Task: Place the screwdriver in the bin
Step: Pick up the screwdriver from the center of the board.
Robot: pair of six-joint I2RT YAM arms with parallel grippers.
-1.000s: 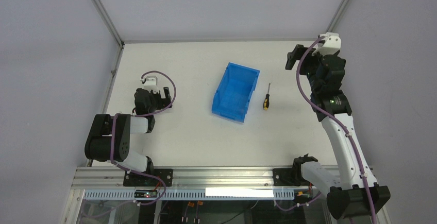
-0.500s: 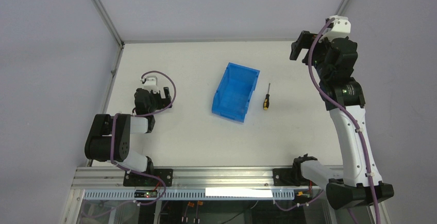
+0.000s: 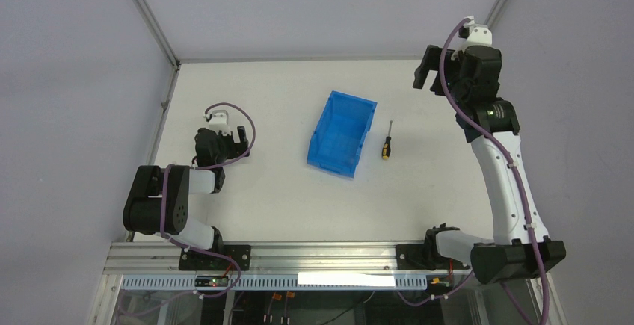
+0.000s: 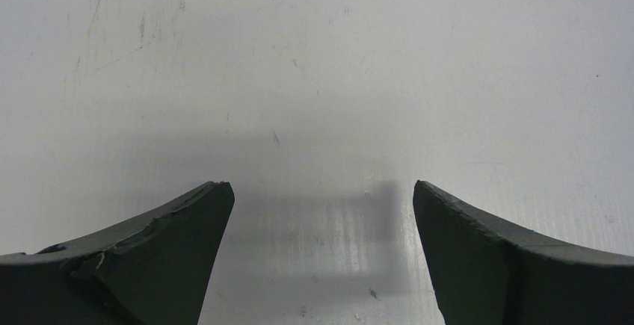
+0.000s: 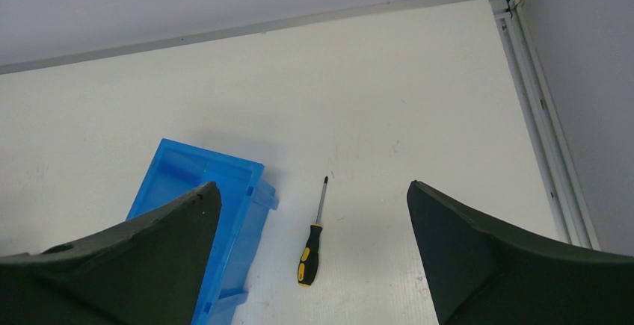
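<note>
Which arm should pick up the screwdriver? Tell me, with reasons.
Right, most likely. The screwdriver lies right of the bin, and the right fingers hang open with it framed between them in the wrist view. The left fingers face only table, across the bin.

Legible markings: none in any view. The bin (image 3: pixel 341 132), the screwdriver (image 3: pixel 386 146), the desk (image 3: pixel 284 190), the left arm (image 3: pixel 161 202) and the right arm (image 3: pixel 501 168) show no text, label, brand, number or sign that can be read. The white strip (image 3: pixel 348 279) on the front rail, at 6 o'clock, shows only plain white.
</note>
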